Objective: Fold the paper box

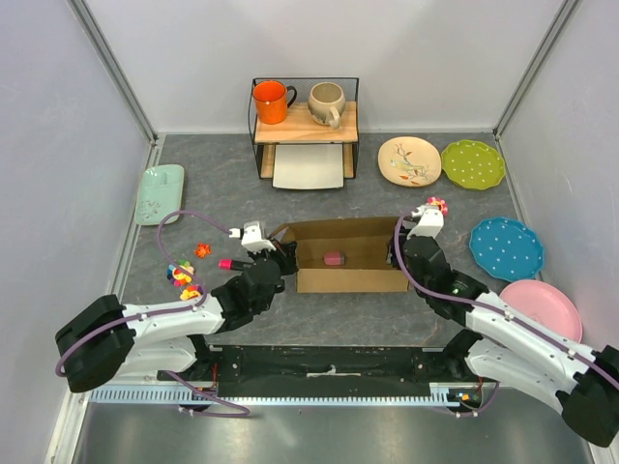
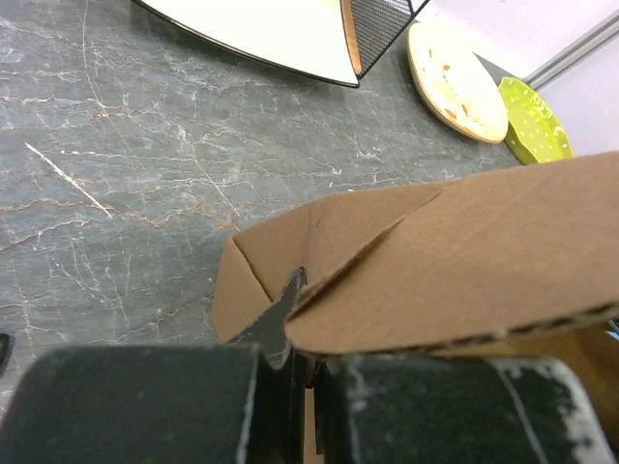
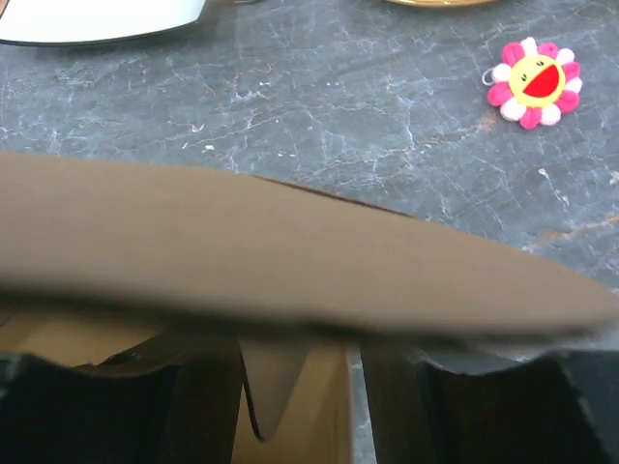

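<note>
The paper box is a shallow brown cardboard box in the middle of the table, open at the top. A small pink thing lies inside it. My left gripper is at the box's left end. In the left wrist view that gripper is shut on the cardboard end flap, which runs down between its black fingers. My right gripper is at the box's right end. In the right wrist view the gripper stands open astride the box's end wall, under a blurred flap.
A wire rack at the back holds an orange mug and a beige mug, with a white tray beneath. Cream, green, blue and pink plates lie right. A mint tray and small toys lie left; a flower toy lies by the right wrist.
</note>
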Motion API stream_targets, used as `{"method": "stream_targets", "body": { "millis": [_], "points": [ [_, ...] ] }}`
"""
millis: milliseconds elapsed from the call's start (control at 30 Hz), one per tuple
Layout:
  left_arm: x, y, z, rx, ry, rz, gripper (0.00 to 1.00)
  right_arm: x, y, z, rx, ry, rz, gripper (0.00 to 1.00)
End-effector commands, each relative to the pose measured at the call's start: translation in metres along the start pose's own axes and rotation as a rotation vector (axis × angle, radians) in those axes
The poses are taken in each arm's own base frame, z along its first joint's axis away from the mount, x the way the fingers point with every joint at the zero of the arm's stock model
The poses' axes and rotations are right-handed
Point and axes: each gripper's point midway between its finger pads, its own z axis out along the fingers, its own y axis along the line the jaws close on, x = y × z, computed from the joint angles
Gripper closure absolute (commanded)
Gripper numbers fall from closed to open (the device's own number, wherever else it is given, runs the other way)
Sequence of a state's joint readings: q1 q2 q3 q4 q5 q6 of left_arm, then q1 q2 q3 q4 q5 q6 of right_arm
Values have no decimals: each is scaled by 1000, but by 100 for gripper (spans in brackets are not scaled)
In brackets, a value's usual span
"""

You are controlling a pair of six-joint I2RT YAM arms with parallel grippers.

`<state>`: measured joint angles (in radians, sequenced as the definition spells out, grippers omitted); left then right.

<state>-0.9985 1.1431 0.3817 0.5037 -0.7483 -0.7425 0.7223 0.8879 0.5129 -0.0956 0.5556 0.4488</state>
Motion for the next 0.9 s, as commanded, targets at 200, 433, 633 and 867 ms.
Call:
{"method": "stream_targets", "body": {
  "millis": [200,433,633,867],
  "points": [
    [43,36,-7,-66,107,229,98,-40,-12,-39,-17,-77,36,36],
    [42,39,-7,-83,99,253,98,-96,-1,-95,-220,-249,101,32],
    [40,40,-9,-83,98,277,98,-164,4,-153,-360,-445,177,30],
    [42,37,-17,-44,112,332,98,-179,50,-105,-325,-294,71,29]
  ]
}}
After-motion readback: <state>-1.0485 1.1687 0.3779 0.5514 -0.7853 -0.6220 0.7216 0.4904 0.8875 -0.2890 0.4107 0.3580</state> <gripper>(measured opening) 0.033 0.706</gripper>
